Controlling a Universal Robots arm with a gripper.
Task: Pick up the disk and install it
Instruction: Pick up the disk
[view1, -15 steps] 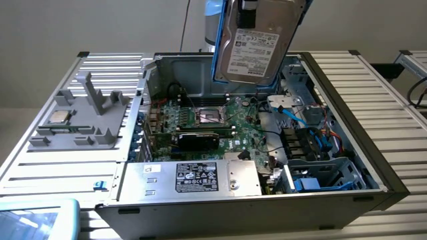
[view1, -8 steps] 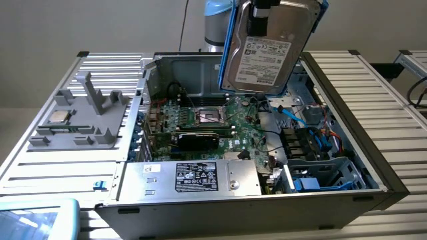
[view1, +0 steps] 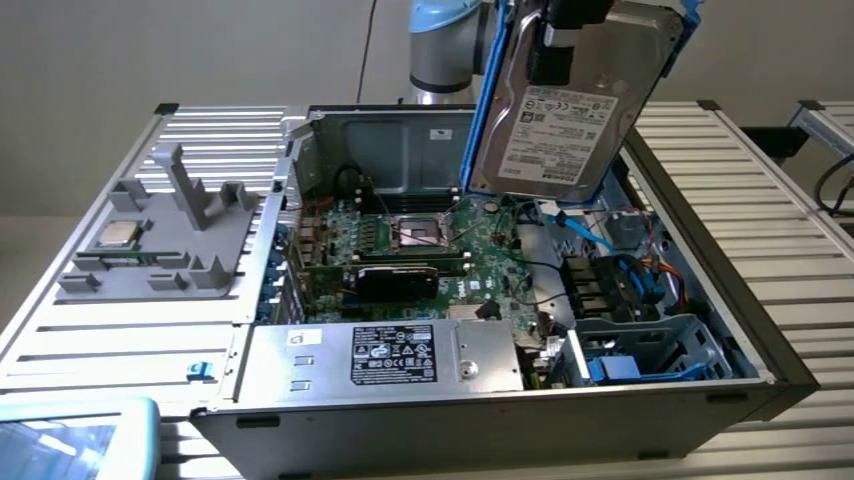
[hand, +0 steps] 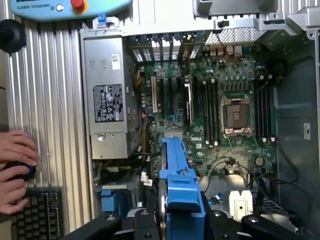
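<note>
The disk (view1: 567, 110), a silver-grey hard drive with a white label in a blue carrier, hangs upright and slightly tilted above the open computer case (view1: 721, 385). My gripper (view1: 561, 40) is shut on its upper end. In the wrist view the disk's blue carrier edge (hand: 182, 185) stands between my two dark fingers (hand: 107, 222), with the motherboard (hand: 215, 100) far beneath it.
Inside the case lie the power supply (view1: 387, 355), the CPU socket (view1: 424, 232) and a drive cage holding another blue-framed unit (view1: 627, 367). A grey tray (view1: 147, 250) with a processor chip (view1: 120, 233) sits on the exterior view's left. A person's hand (hand: 15, 165) rests by a keyboard (hand: 37, 215).
</note>
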